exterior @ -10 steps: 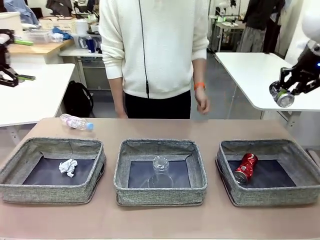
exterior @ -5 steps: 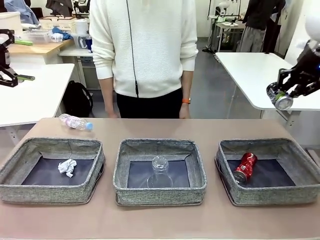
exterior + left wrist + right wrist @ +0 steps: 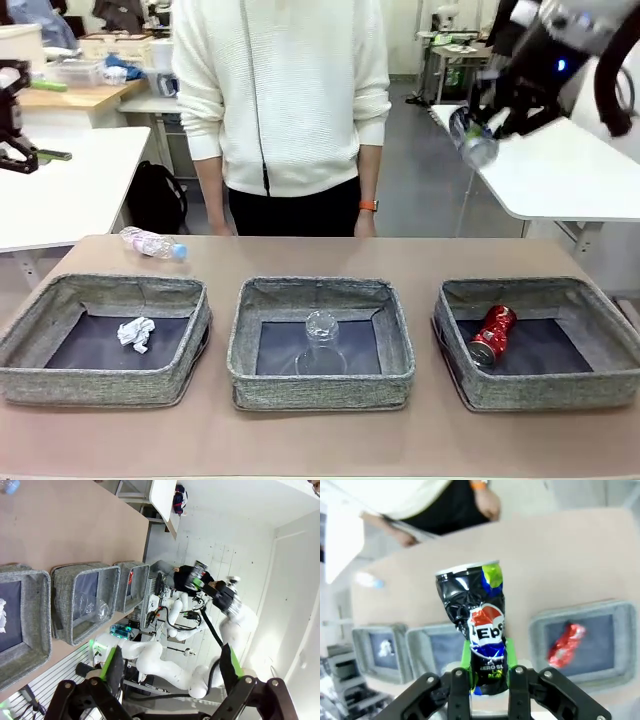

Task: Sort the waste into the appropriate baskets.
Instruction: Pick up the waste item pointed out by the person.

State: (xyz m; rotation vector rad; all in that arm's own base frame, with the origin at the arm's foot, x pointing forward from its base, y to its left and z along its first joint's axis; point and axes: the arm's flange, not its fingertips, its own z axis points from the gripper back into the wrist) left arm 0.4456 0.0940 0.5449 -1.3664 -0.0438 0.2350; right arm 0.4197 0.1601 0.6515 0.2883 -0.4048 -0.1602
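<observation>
**Grey fabric below, dark blue can (image 3: 474, 139) aloft in the right end effector (image 3: 481, 130)**

Clamped between the green pads of the right end effector (image 3: 487, 659), the dark blue can (image 3: 479, 630) is crushed and dented, with its silver rim pointing away from the wrist. In the front view it hangs high above the far right of the scene, in front of a white table (image 3: 560, 165) behind the bench (image 3: 320, 445), well above and apart from every basket.

Three baskets sit in a row on the bench. The left basket (image 3: 100, 388) holds the crumpled white paper ball (image 3: 136, 334) on its dark floor. The middle basket (image 3: 320, 390) holds the clear plastic cup (image 3: 321, 345). The right basket (image 3: 548, 392) holds the red can (image 3: 492, 335), which lies tilted close to that basket's left wall. The clear bottle (image 3: 152, 244) lies on its side on the bare bench just behind the left basket, blue cap toward the middle.

A person (image 3: 285, 100) in a white sweater stands at the far edge, behind the middle basket, arms down, with an orange wristband (image 3: 369, 206) just above the bench edge. A black backpack (image 3: 155, 200) sits on the floor to the person's side.

The left end effector (image 3: 170, 665) has its fingers spread wide apart with nothing between them. Its view shows the bench and baskets sideways, with the other arm and the can farther off.
</observation>
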